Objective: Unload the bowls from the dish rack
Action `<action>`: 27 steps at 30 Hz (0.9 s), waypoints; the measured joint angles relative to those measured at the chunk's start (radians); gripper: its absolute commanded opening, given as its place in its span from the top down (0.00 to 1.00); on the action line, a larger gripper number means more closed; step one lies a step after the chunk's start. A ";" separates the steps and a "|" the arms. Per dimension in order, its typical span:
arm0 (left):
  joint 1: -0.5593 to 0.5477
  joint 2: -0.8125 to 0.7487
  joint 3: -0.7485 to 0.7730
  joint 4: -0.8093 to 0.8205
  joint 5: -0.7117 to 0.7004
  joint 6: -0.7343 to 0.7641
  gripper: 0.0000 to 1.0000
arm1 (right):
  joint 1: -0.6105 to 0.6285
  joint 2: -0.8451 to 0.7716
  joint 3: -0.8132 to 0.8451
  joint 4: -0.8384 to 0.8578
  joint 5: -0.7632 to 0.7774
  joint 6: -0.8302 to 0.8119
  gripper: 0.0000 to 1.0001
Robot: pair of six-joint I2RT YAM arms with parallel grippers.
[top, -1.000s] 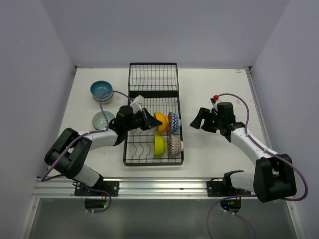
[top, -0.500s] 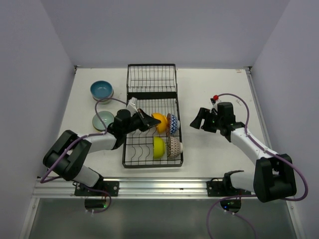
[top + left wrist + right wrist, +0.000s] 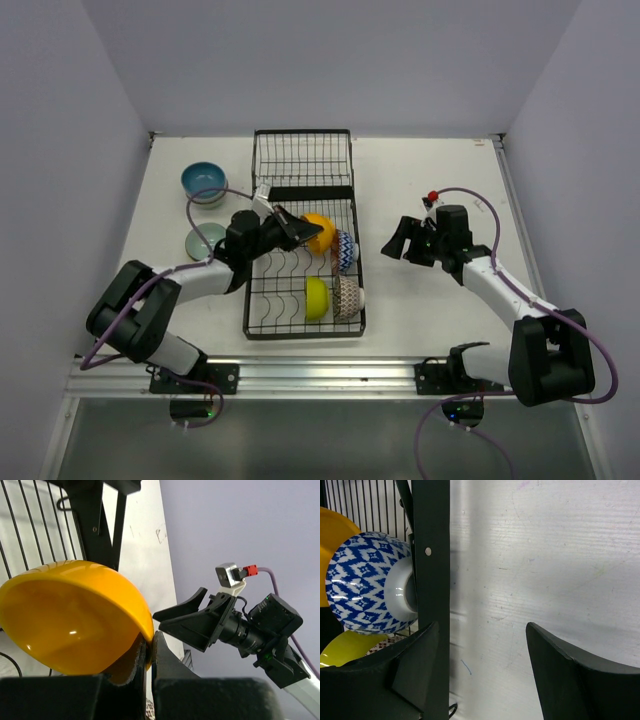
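My left gripper [image 3: 296, 232] is shut on the rim of an orange bowl [image 3: 319, 232] and holds it tilted over the black wire dish rack [image 3: 303, 143]. In the left wrist view the orange bowl [image 3: 70, 615] fills the left side, its rim pinched between my fingers [image 3: 165, 657]. A blue zigzag bowl [image 3: 345, 250], a yellow-green bowl [image 3: 318, 296] and a brown patterned bowl [image 3: 348, 294] stand on edge in the rack. My right gripper [image 3: 394, 240] is open and empty just right of the rack; its view shows the blue zigzag bowl [image 3: 367, 582] behind the rack's frame [image 3: 431, 555].
A blue bowl [image 3: 204, 181] stacked on another bowl and a pale mint green bowl [image 3: 207, 238] sit on the white table left of the rack. The table's right edge rail [image 3: 515, 190] runs behind my right arm.
My left gripper has lifted the orange bowl up and back out of its slot. The rack has shifted slightly left and toward me. My right arm has not moved.
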 measured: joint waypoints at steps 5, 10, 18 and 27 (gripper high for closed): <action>0.037 -0.001 0.053 -0.048 0.012 0.048 1.00 | 0.000 0.000 0.000 0.000 0.000 0.000 0.26; 0.061 -0.047 0.115 -0.216 0.014 0.160 1.00 | 0.000 0.000 0.000 0.000 0.000 0.000 0.26; 0.109 -0.245 0.277 -0.674 -0.025 0.475 1.00 | 0.000 0.000 0.000 0.003 0.000 0.000 0.26; 0.135 -0.341 0.504 -1.199 -0.389 0.808 1.00 | 0.000 -0.001 0.000 0.005 -0.001 0.001 0.26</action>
